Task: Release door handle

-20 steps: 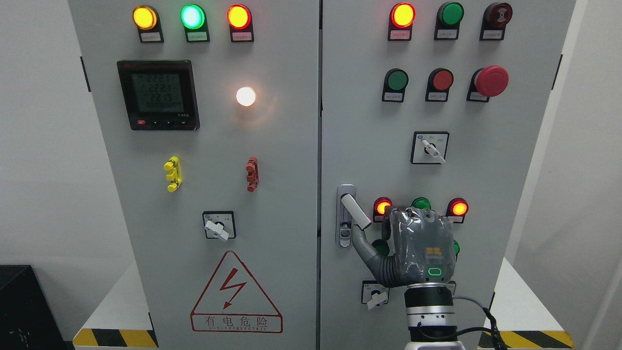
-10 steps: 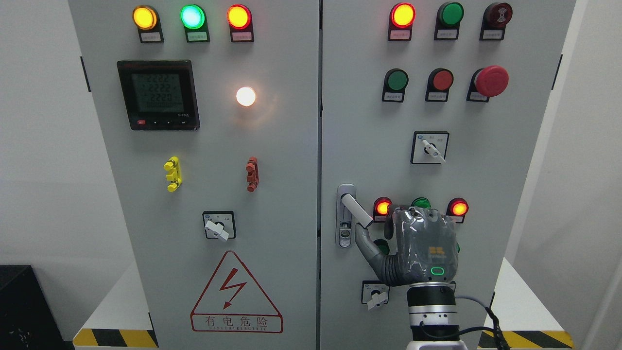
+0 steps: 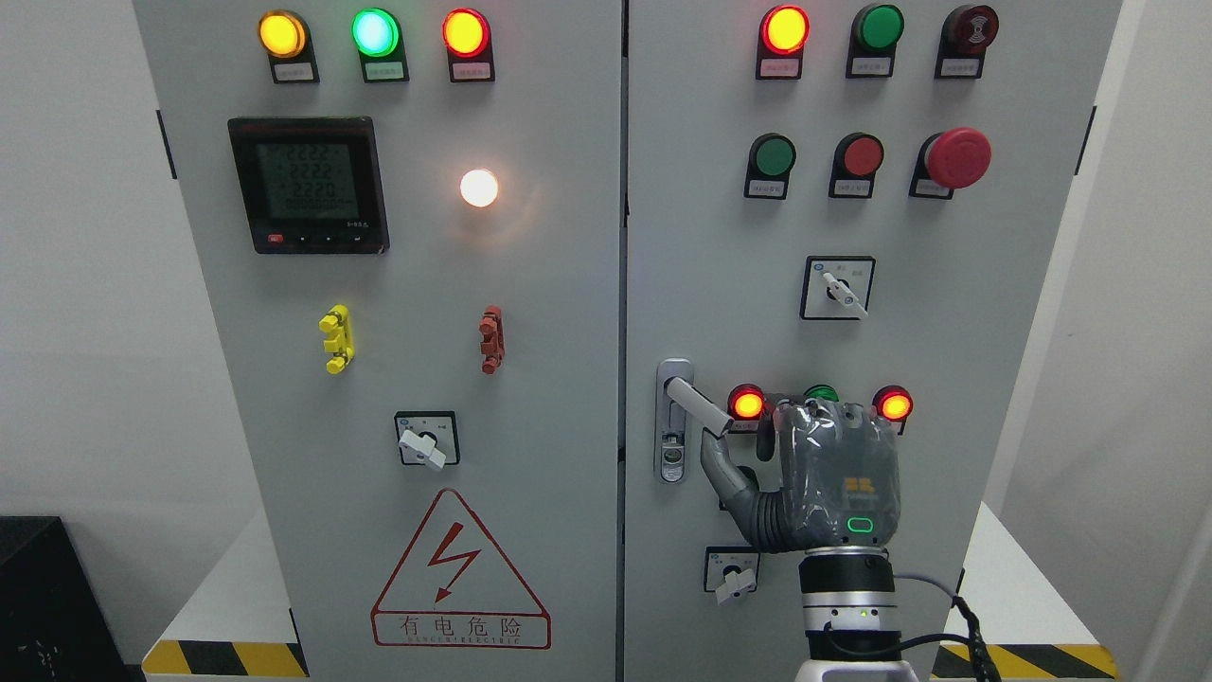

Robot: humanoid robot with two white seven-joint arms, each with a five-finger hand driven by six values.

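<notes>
The door handle point(image 3: 696, 407) is a pale lever on a silver plate point(image 3: 673, 455) at the left edge of the right cabinet door point(image 3: 720, 237). The lever slants down to the right from its pivot. My right hand point(image 3: 748, 440) stands just right of the lever's tip, its grey back toward the camera. Its thumb point(image 3: 721, 464) is spread out to the left and meets the lever's tip from below. The other fingers point(image 3: 769, 421) stay to the right of the lever and do not wrap it. The left arm is out of sight.
Lit red lamps point(image 3: 746, 403) and a green button point(image 3: 821, 393) sit right behind the hand. A rotary switch point(image 3: 731, 573) is below it and another selector switch point(image 3: 837, 287) above. The left door point(image 3: 398, 284) carries a meter, lamps and a warning triangle.
My right hand has shifted to the right and slightly up. The lever's tip has swung a little upward with it, and the thumb now sits under the tip.
</notes>
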